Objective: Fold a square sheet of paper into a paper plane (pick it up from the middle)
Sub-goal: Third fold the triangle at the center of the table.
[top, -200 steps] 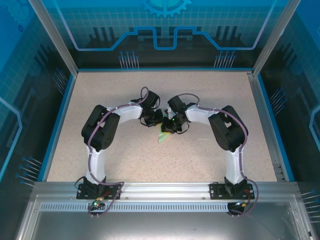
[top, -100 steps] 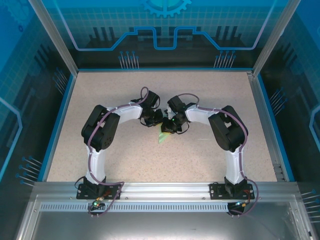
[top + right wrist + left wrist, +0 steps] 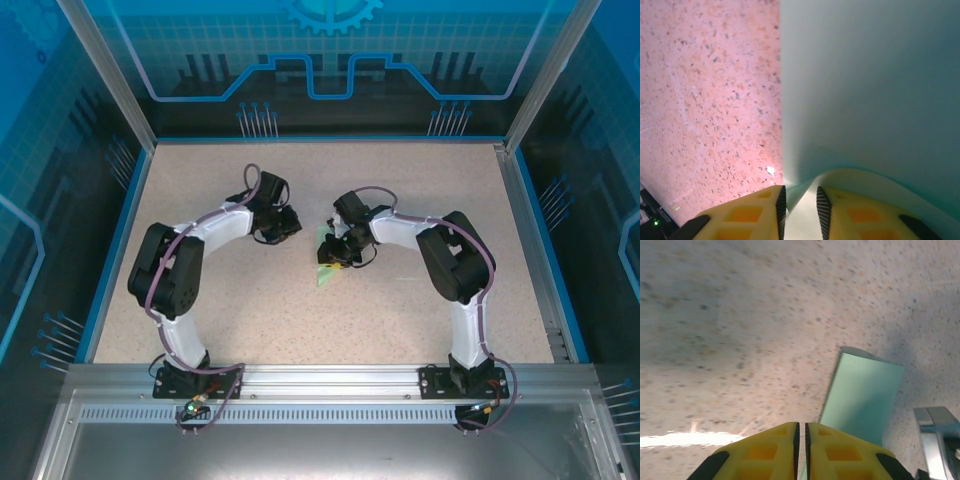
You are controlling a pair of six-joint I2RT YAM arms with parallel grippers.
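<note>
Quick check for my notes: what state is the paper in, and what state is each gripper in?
paper plane: folded into a slim shape.
left gripper: nearly shut, empty, apart from the paper plane.
right gripper: slightly open, with part of the paper plane between its fingers.

No legible words or numbers; the far blue panel (image 3: 330, 60) bears a gear emblem (image 3: 333, 12) and circuit-like lines.

Both arms bent, elbows outward; left gripper (image 3: 801, 426) jaws nearly together; right gripper (image 3: 799, 192) jaws slightly apart.
</note>
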